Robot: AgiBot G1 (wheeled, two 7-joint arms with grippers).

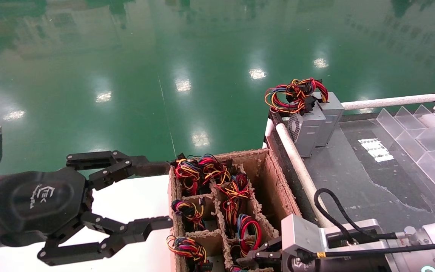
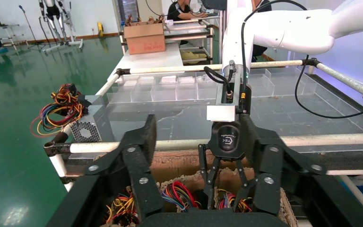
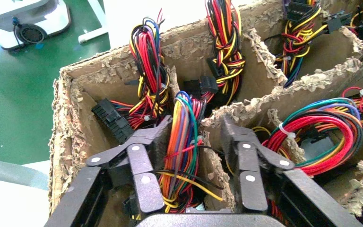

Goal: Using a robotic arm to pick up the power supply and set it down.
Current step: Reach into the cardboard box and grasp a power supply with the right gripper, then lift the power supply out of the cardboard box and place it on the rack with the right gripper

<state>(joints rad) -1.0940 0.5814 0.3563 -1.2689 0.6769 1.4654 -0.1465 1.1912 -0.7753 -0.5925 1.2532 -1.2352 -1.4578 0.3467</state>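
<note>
Right gripper (image 3: 191, 156) is down inside the cardboard box (image 1: 274, 181), at the box's end nearest the robot, fingers (image 3: 144, 161) spread and straddling an upright wire bundle (image 3: 182, 142) of red, orange, yellow, green and purple leads; pads sit on either side of the bundle, a gap visible on one side, so not clenched on it. Bundle rises from a power supply (image 3: 198, 207) in that divider cell, its body almost fully hidden. Other wire-topped units (image 1: 202, 172) fill the neighbouring cells. Left gripper (image 1: 157, 194) hangs just outside the box on the side away from the dark table (image 1: 353, 177), fingers wide apart, holding nothing. Two grey supplies with looped wires (image 1: 308, 124) stand on the table corner beyond the box's far end. Clear tray dividers (image 1: 421, 132) lie further along the table.
</note>
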